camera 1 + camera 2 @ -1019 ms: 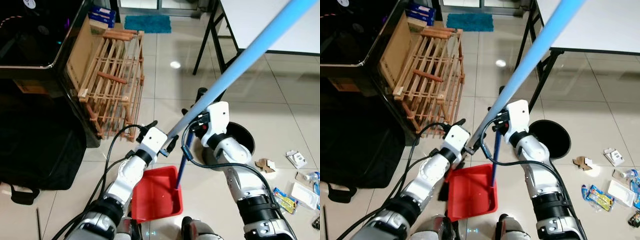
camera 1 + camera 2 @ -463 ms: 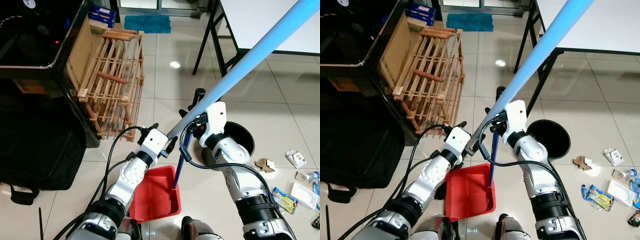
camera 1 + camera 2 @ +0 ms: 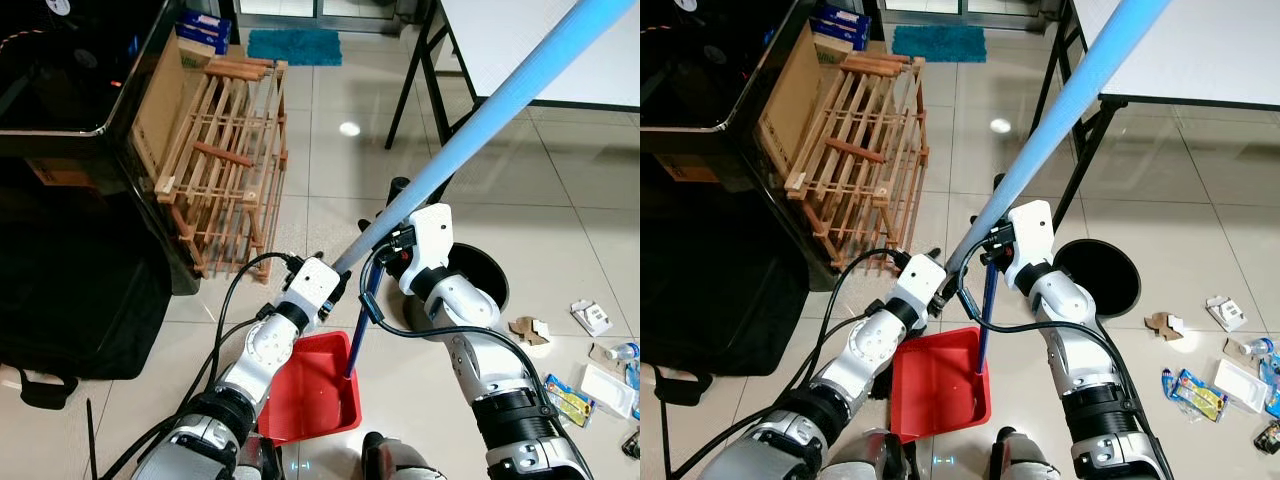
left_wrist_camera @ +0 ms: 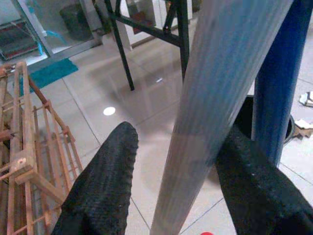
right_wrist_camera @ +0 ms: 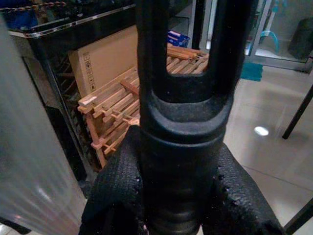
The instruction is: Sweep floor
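Observation:
A long pale blue broom handle [image 3: 500,100] slants up to the right across the scene. My left gripper [image 3: 333,283] is open around its lower end, and in the left wrist view the pole [image 4: 210,107] passes between the two black fingers [image 4: 105,181]. My right gripper [image 3: 392,222] is shut on the black top grip [image 5: 181,98] of the dustpan's dark blue pole [image 3: 361,325]. The red dustpan [image 3: 312,392] rests on the tiles between my arms. The broom's head is hidden.
Litter lies on the tiles at the right: wrappers [image 3: 568,398], a small box [image 3: 592,317], cardboard scraps [image 3: 530,329]. A round black bin [image 3: 484,272] sits behind my right arm. A wooden rack [image 3: 225,150] and a black cabinet [image 3: 70,90] stand left, a white table [image 3: 520,40] far right.
My left gripper has moved slightly down. The dustpan has shifted slightly on the floor. The right arm has barely moved.

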`<state>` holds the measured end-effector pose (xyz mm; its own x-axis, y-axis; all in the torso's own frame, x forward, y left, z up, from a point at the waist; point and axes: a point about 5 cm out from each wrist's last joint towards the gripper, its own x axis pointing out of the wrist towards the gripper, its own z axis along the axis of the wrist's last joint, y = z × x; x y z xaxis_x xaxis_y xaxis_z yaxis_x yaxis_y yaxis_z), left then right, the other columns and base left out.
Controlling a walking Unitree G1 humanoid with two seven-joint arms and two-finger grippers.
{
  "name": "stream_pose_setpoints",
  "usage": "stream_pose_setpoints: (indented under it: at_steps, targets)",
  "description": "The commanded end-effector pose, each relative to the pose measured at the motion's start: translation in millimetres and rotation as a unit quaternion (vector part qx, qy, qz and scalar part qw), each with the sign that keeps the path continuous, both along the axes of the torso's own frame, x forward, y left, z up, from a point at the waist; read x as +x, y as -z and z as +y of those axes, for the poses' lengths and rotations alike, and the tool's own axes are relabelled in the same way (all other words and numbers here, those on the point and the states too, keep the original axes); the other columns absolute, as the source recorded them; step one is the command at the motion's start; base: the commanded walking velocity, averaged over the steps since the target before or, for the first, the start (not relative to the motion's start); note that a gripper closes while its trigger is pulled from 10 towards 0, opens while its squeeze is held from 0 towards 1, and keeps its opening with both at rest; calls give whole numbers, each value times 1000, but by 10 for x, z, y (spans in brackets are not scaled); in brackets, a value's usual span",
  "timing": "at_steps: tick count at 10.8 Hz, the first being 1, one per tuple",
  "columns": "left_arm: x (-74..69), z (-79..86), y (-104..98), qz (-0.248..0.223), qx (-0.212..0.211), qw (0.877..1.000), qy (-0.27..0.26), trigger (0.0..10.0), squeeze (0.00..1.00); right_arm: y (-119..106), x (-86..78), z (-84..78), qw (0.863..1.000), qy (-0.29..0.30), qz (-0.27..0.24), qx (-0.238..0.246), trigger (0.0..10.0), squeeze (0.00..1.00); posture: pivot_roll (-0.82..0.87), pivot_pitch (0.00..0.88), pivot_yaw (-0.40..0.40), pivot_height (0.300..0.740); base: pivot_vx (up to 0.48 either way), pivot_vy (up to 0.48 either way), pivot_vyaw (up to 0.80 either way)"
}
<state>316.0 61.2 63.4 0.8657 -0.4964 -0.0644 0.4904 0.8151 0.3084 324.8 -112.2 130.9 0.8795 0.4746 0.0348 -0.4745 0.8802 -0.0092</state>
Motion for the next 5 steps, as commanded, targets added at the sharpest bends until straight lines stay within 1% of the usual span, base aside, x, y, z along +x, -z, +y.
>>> stream_pose_setpoints:
  at_steps: [1,5]
  targets:
    - [-12,-34,14,-2,5,1000,5,0,0,-57,2,7,1000,-5,-7,9,10000,0,-257,214,-16,740,0,0,0]
    - [5,-8,21,-5,11,1000,1,0,0,-55,2,7,1000,-3,-6,9,10000,0,-259,217,-13,740,0,0,0]
